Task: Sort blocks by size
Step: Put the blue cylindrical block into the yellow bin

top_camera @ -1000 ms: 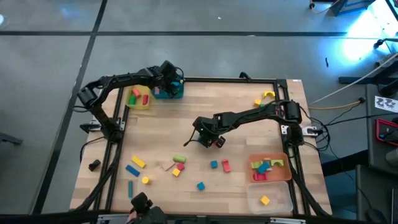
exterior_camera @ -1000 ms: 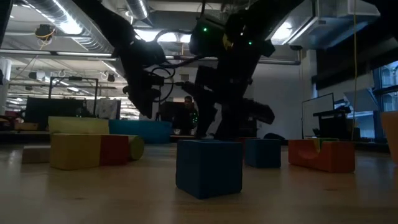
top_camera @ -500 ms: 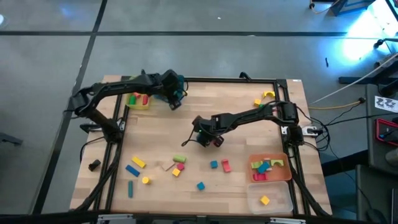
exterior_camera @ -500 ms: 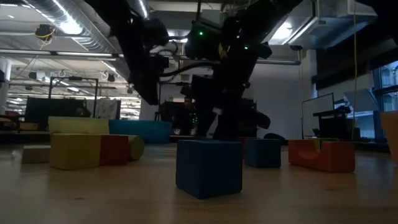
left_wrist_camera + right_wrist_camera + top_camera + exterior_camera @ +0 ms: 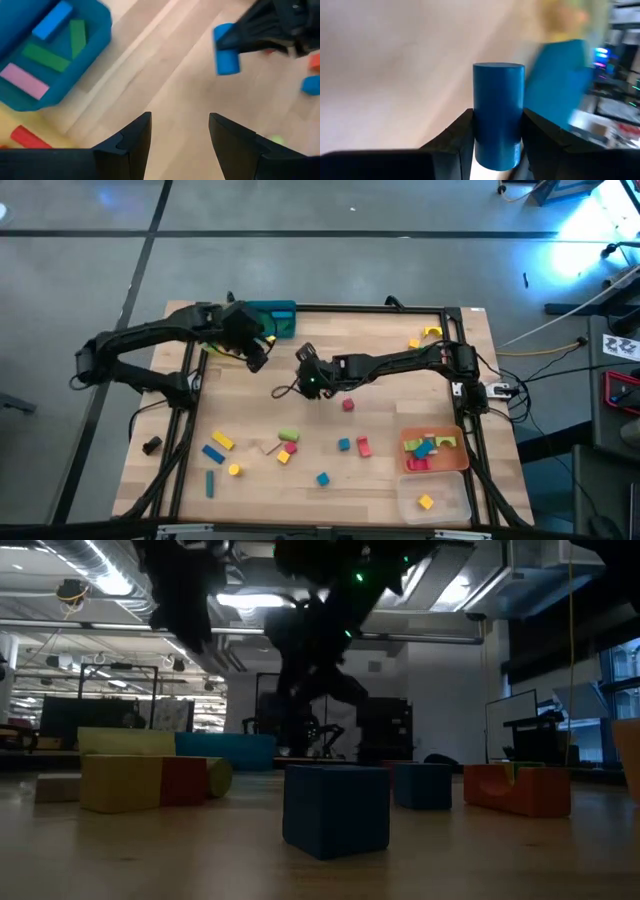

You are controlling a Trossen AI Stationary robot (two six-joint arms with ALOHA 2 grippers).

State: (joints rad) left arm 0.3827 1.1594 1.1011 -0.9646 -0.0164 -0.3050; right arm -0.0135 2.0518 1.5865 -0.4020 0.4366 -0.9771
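Right gripper is clamped on a blue cylinder: smooth, matte, flat-ended, standing up between the two dark fingers. From above, that gripper sits over the middle of the desk, toward the far edge. The left wrist view shows the same cylinder held clear of the wood.

Left gripper is partly open with nothing between its fingers; from above it hangs over the far left part of the desk, just beside the teal tray.

Teal tray holds flat bars: light blue, two green, one pink. Next to it, the yellow tray has a red cylinder in it.

Desk is light wood planking inside a black frame.

Loose blocks lie scattered along the near half:
- red cube, near the middle
- green cylinder
- blue bar
- yellow bar
- blue cube, near the front edge
- yellow arch, at the far right corner

Orange tray near the right edge holds mixed red, green, blue and yellow pieces. Clear tray at the near right corner holds one yellow block.
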